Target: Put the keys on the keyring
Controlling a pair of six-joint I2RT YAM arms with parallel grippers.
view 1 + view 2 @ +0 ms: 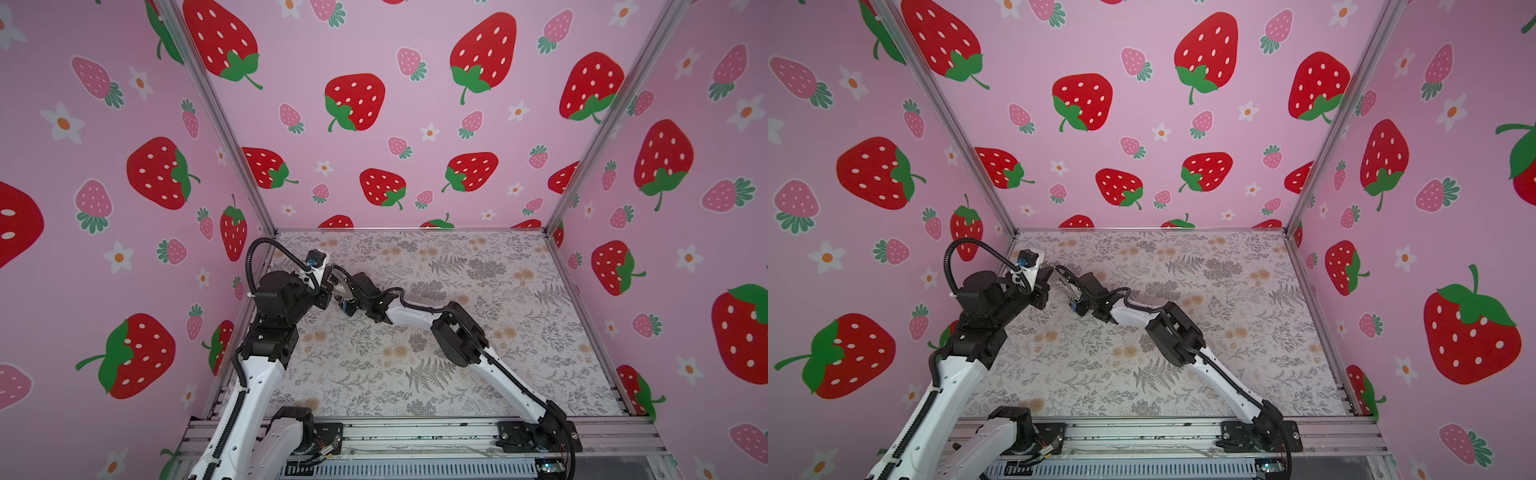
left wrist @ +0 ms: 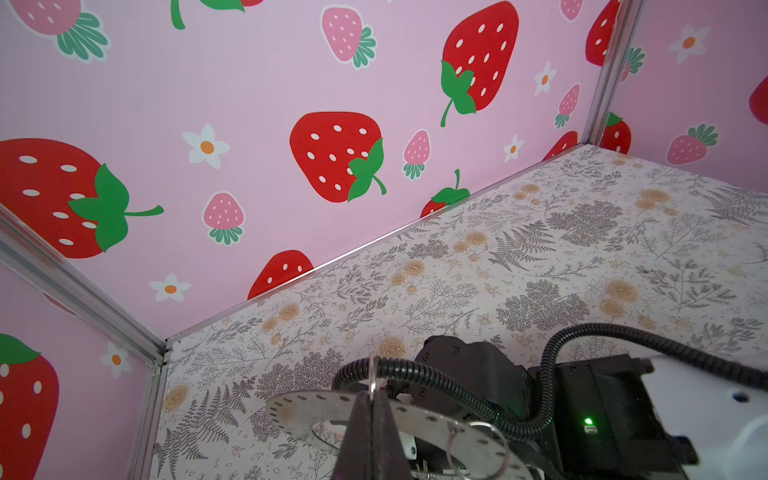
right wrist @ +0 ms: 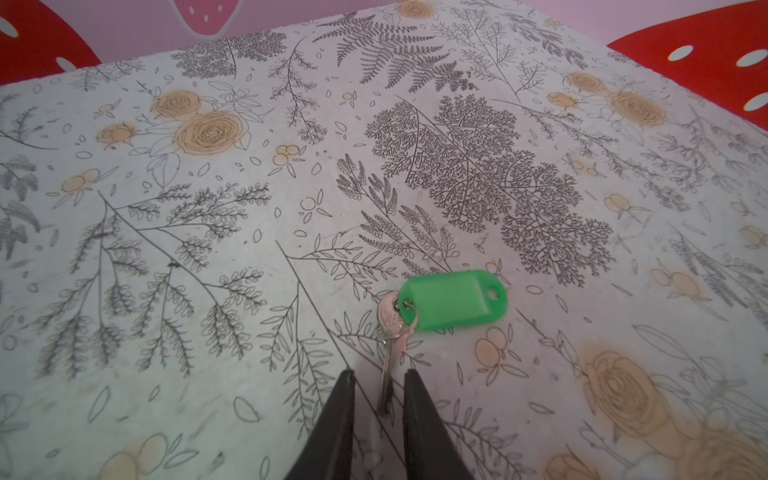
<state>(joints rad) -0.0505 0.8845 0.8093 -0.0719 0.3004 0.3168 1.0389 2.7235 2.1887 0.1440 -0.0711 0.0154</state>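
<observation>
Room: both arms crowd the back-left corner of the table [image 1: 519, 353], close to the left wall; open floral surface runs right and forward.
Key [image 3: 390, 320]: flat on the table with its green tag [image 3: 451, 301], shaft between the fingers.
Right gripper [image 3: 379, 376]: fingers parted, straddling the shaft, touching neither side.
Left gripper [image 2: 371, 401]: pinched closed, holding the keyring [image 2: 291, 409] above the table.
</observation>
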